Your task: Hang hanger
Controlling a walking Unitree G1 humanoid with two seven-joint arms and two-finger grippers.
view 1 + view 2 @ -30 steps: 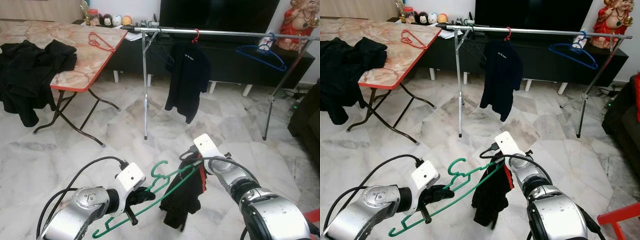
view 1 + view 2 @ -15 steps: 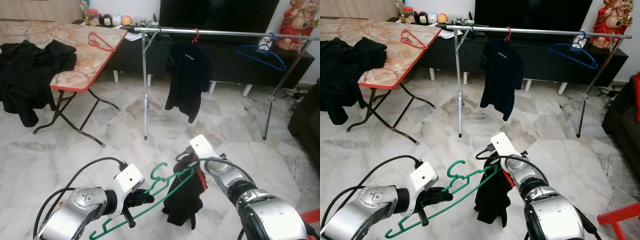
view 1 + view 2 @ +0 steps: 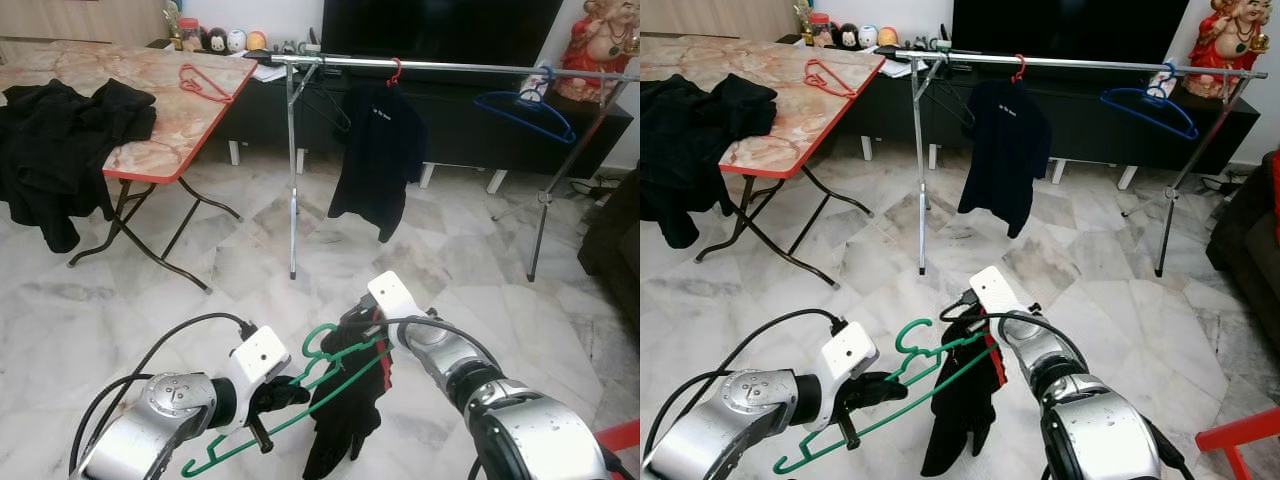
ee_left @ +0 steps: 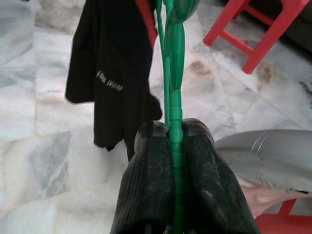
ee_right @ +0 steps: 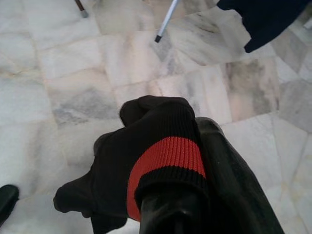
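Marble floor is spreading pale and veined across the room. Far to the left, the tabletop with its red rim is carrying a heap of black clothes that is spilling over its edge, and a red hanger is lying near its far corner. Low in front, the left gripper is holding the green hanger by its shoulder bar; in the left wrist view its jaws are pressing tight on the green bar from both sides. The hanger is tilting up towards the right, with its hook standing free above the floor, well short of the clothes rail. A black garment with red trim is draping from the right gripper and hanging down just beside the hanger. The right gripper is sitting at the hanger's upper end; in the right wrist view its jaws are wrapped in the black and red cloth, gripping it. Further back, the rail is spanning the room, bearing a black shirt on a red hook and, towards the right end, a blue hanger. A red statue is standing at the far right.
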